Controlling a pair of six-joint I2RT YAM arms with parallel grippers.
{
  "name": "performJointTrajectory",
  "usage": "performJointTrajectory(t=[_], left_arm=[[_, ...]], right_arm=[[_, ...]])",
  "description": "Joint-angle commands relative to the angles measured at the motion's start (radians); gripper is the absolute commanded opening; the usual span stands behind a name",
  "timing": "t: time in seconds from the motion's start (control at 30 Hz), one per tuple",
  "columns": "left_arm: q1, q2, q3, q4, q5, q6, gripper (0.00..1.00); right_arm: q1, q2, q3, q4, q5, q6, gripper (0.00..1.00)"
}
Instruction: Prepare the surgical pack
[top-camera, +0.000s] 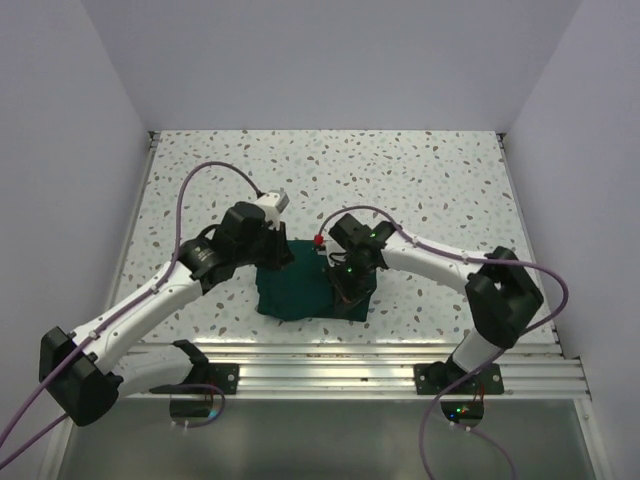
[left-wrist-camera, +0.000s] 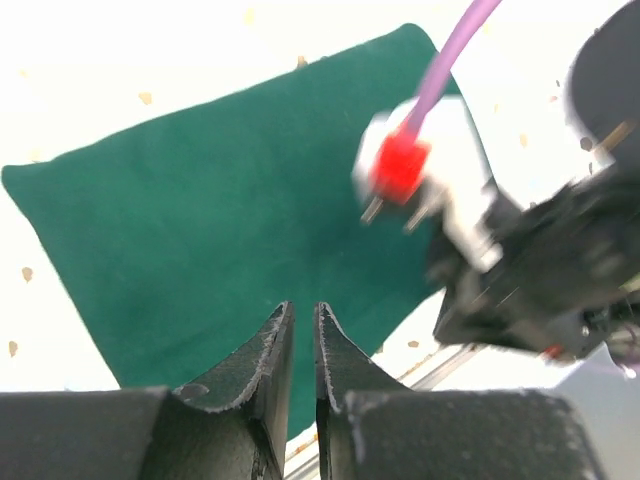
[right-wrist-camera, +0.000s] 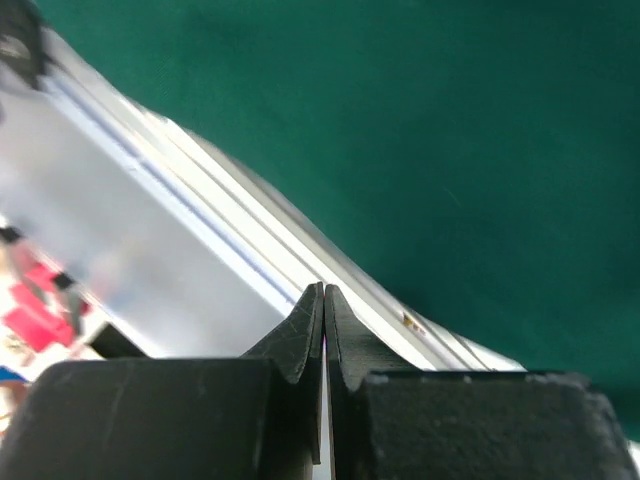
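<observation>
Item: dark green folded cloth bundle (top-camera: 295, 288), lying at 6 o'clock on white speckled table (top-camera: 420, 170). Left gripper (left-wrist-camera: 302, 310): at bundle's 11 o'clock, jaws parted a slit, empty. Right gripper (right-wrist-camera: 324, 290): at bundle's 3 o'clock, jaws closed, empty.

I found no writing, label, brand, number or sign that I could read in any of my three views.
</observation>
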Motion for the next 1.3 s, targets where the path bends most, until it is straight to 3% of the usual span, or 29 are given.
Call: performJointTrajectory(t=[0.0,0.23,0.57,0.9,0.97,1.07,1.1,1.13,1.17,1.2,1.23,1.27], left_arm=[[0.009,-0.017,0.052,-0.047,-0.087,0.025,0.17],[0.025,-0.011,0.061,-0.059,-0.087,0.036,0.19],[0.074,-0.046,0.052,-0.078,-0.078,0.069,0.22],[0.112,-0.012,0.035,-0.070,-0.025,0.102,0.24],[0.123,0.003,0.032,-0.069,-0.010,0.106,0.24],[0.123,0.041,0.025,-0.055,0.022,0.118,0.33],[0.123,0.047,0.019,-0.047,0.030,0.117,0.46],[0.123,0.049,0.005,-0.032,0.040,0.114,0.52],[0.123,0.049,-0.001,-0.021,0.060,0.105,0.77],[0.124,0.048,-0.018,-0.010,0.070,0.103,1.00],[0.124,0.043,-0.026,0.010,0.086,0.097,1.00],[0.123,0.041,-0.032,0.016,0.090,0.094,1.00]], right_arm=[[0.068,0.067,0.059,0.069,0.087,0.020,0.00],[0.148,0.246,0.160,0.138,0.197,0.075,0.00],[0.133,0.320,0.192,0.189,0.470,0.162,0.00],[0.013,0.473,0.415,0.131,0.437,0.081,0.00],[0.012,0.469,0.449,0.103,0.414,0.077,0.00],[0.013,0.360,0.374,0.094,0.409,0.101,0.01],[0.013,0.281,0.337,0.095,0.414,0.127,0.18],[0.013,0.236,0.300,0.094,0.420,0.141,0.35],[0.013,0.199,0.232,0.088,0.450,0.164,0.53],[0.013,0.167,0.199,0.089,0.466,0.172,0.87],[0.013,0.106,0.139,0.103,0.477,0.181,0.99],[0.012,0.082,0.113,0.115,0.495,0.186,0.99]])
